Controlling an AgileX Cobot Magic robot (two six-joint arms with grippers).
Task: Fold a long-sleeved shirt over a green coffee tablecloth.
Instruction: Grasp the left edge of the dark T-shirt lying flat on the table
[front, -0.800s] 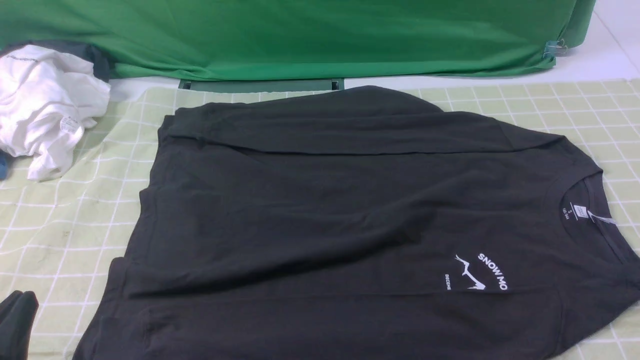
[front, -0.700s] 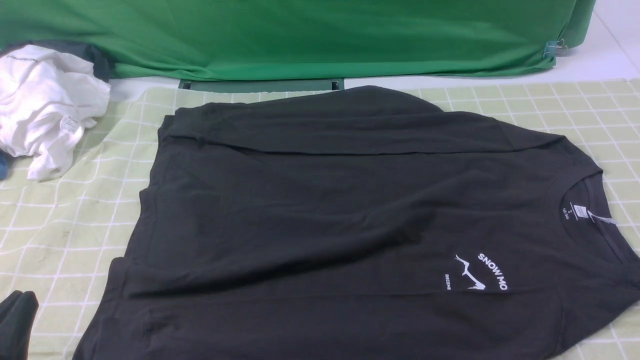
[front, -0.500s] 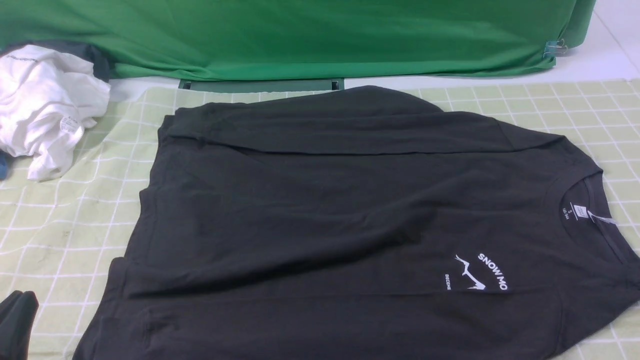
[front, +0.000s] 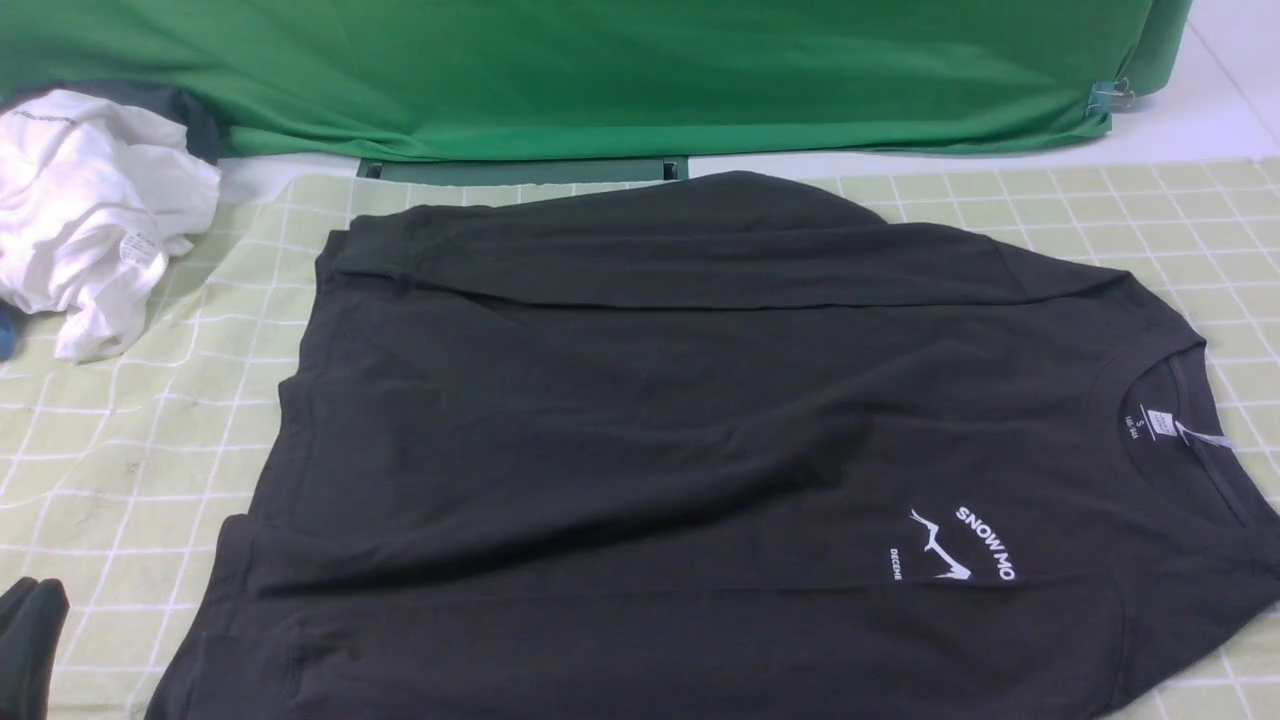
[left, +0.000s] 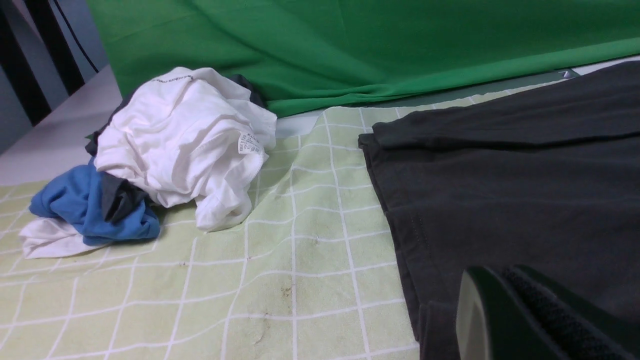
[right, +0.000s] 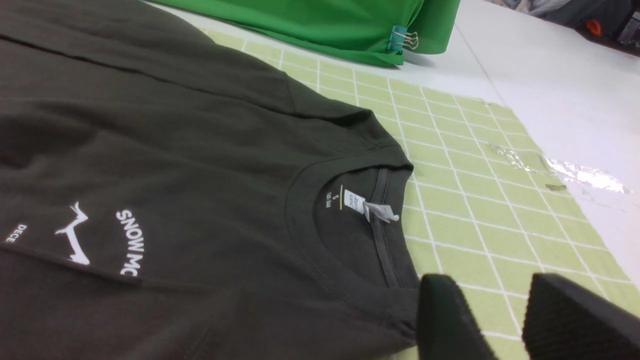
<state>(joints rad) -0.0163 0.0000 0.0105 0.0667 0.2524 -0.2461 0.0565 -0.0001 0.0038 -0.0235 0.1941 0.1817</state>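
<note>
The long-sleeved shirt (front: 650, 430) lies spread on the green coffee tablecloth (front: 130, 470), black, with its collar and white neck label (right: 356, 201) to the right. The "SNOW MO" print (front: 985, 543) faces up. Its far edge is folded inward, and so is the near one. My left gripper (front: 25, 640) sits at the near left corner, beside the shirt's hem (left: 400, 210). In the left wrist view this gripper (left: 492, 274) is shut on nothing. My right gripper (right: 490, 286) shows only in the right wrist view. It is open over bare tablecloth, just off the collar.
A crumpled white garment (front: 90, 210) with blue cloth (left: 85, 205) under it lies at the far left. Plain bright green fabric (front: 600, 70) hangs along the back, held by a binder clip (front: 1110, 97). Clear tape (right: 575, 170) fixes the tablecloth's right edge to the white table (front: 1230, 90).
My left gripper has slipped slightly left and lower in the front view's near left corner. The shirt has not moved.
</note>
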